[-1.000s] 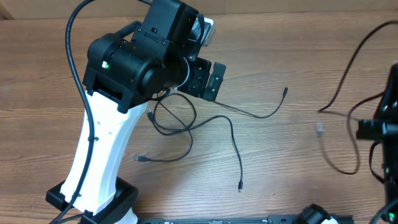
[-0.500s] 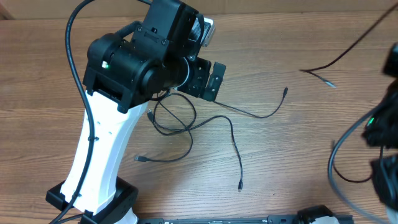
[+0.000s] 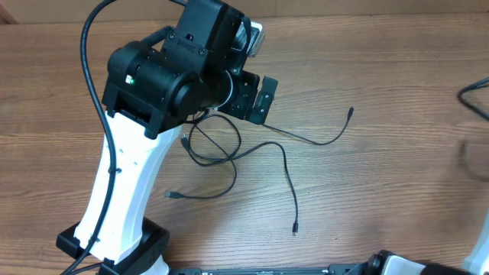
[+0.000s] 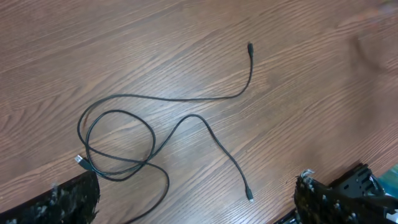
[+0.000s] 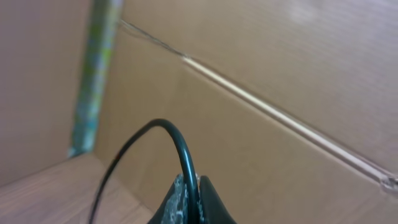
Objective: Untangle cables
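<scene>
Thin black cables (image 3: 229,153) lie on the wooden table, looped together just right of my left arm, with loose ends running out to the right and front. In the left wrist view the same cables (image 4: 118,146) form overlapping loops, with small plugs at the ends. My left gripper (image 3: 256,98) hovers above the loops, open and empty, its fingers wide apart (image 4: 199,205). My right gripper (image 5: 193,199) is shut on a black cable (image 5: 177,140) that arches up from its jaws. A blurred piece of that cable (image 3: 474,98) shows at the overhead's right edge.
The left arm's white base (image 3: 114,221) stands at the front left, with a thick black arm cable (image 3: 88,61) curving over it. The right wrist view faces a brown cardboard wall (image 5: 261,81) with a taped seam.
My right gripper has swung out of the overhead view to the right, carrying its black cable along. The left arm and the table cables have not moved.
</scene>
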Controlling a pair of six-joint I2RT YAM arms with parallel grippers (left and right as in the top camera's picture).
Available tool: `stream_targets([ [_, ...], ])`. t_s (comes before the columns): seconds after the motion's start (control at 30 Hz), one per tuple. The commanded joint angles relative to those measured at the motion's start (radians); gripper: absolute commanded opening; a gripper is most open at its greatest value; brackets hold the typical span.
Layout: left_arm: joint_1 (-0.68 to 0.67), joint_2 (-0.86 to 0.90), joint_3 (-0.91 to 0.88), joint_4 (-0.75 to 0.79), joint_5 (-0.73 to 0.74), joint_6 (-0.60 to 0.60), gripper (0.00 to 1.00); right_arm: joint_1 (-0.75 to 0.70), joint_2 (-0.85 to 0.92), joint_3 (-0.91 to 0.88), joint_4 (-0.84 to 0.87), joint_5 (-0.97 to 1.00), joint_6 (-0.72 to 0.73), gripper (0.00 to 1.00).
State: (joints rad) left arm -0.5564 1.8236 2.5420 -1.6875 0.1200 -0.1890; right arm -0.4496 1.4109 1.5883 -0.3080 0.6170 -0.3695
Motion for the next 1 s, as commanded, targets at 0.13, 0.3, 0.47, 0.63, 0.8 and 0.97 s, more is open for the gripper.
stream_targets([
  [0.13,-0.007,-0.005,0.004,-0.002,0.003,-0.017,0.99,-0.176,0.069,0.018,0.059,-0.029,-0.035,0.04],
  [0.3,-0.007,-0.005,0.004,-0.002,0.003,-0.017,0.99,-0.277,0.154,0.016,-0.05,-0.087,-0.012,0.04],
  [0.47,-0.007,-0.005,0.004,-0.002,0.003,-0.017,1.0,-0.413,0.26,0.016,-0.15,-0.116,0.173,0.04],
  [0.63,-0.007,-0.005,0.004,-0.002,0.003,-0.017,0.99,-0.545,0.366,0.016,-0.246,-0.327,0.342,0.04],
  [0.8,-0.007,-0.005,0.004,-0.002,0.003,-0.017,0.99,-0.607,0.455,0.016,-0.279,-0.574,0.374,0.04],
  [0.97,-0.007,-0.005,0.004,-0.002,0.003,-0.017,1.0,-0.6,0.463,0.018,-0.256,-0.604,0.374,0.89],
])
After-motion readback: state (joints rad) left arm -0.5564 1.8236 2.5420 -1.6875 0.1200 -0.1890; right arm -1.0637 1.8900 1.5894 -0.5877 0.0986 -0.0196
